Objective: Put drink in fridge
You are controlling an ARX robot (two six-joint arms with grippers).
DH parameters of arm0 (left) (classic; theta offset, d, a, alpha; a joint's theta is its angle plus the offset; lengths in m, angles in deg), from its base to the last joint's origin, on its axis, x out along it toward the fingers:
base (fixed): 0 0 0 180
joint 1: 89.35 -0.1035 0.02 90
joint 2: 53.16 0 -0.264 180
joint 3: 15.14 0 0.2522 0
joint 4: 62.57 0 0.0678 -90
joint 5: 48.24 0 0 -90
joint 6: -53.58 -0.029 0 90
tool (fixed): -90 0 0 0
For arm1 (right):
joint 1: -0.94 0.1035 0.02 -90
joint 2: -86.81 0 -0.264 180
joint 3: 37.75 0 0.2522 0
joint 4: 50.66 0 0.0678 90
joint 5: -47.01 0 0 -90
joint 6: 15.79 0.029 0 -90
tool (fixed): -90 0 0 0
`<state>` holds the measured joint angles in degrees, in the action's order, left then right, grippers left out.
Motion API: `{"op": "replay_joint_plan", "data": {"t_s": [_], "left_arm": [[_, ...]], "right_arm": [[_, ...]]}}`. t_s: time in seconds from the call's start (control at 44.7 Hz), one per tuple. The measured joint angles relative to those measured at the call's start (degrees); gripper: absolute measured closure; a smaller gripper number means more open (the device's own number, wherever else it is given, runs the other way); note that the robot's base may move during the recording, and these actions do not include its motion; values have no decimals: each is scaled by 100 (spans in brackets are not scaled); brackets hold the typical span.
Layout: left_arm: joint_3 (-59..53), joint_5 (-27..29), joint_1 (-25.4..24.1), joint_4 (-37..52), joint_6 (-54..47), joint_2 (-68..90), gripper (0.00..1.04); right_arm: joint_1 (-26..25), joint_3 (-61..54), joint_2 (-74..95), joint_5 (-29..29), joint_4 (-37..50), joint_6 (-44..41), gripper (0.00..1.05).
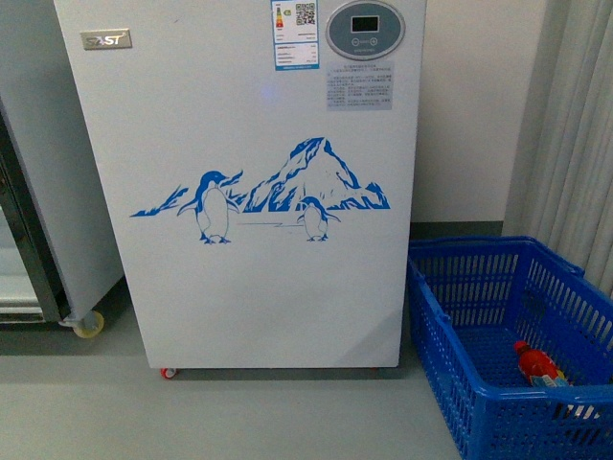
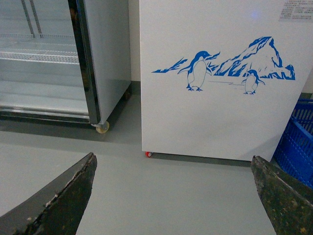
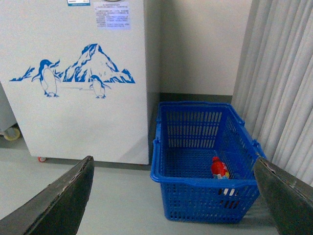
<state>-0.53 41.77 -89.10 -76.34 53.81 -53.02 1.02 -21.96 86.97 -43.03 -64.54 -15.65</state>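
Note:
The drink (image 1: pixel 538 364), a small bottle with a red cap and red label, lies inside a blue plastic basket (image 1: pixel 450 316) on the floor at the lower right. It also shows in the right wrist view (image 3: pixel 219 168). The fridge (image 1: pixel 249 172) is a white chest freezer with a blue penguin-and-mountain decal and an oval grey display panel; it also shows in the left wrist view (image 2: pixel 220 78) and the right wrist view (image 3: pixel 73 73). My left gripper (image 2: pixel 173 196) is open and empty above the floor, facing the fridge. My right gripper (image 3: pixel 173 196) is open and empty, facing the basket (image 3: pixel 195 196).
A tall grey cabinet with a metal frame and wheels (image 2: pixel 93 63) stands left of the fridge. A white wall and pale curtains (image 3: pixel 279 73) are behind and right of the basket. Grey floor (image 1: pixel 96 412) lies in front.

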Motion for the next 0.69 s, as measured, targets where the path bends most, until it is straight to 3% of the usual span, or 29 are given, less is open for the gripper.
{"op": "replay_joint_plan", "data": {"t_s": [0.694], "left_arm": [[0, 0, 0, 0, 0, 0, 8]], "right_arm": [[0, 0, 0, 2, 0, 0, 7]]}}
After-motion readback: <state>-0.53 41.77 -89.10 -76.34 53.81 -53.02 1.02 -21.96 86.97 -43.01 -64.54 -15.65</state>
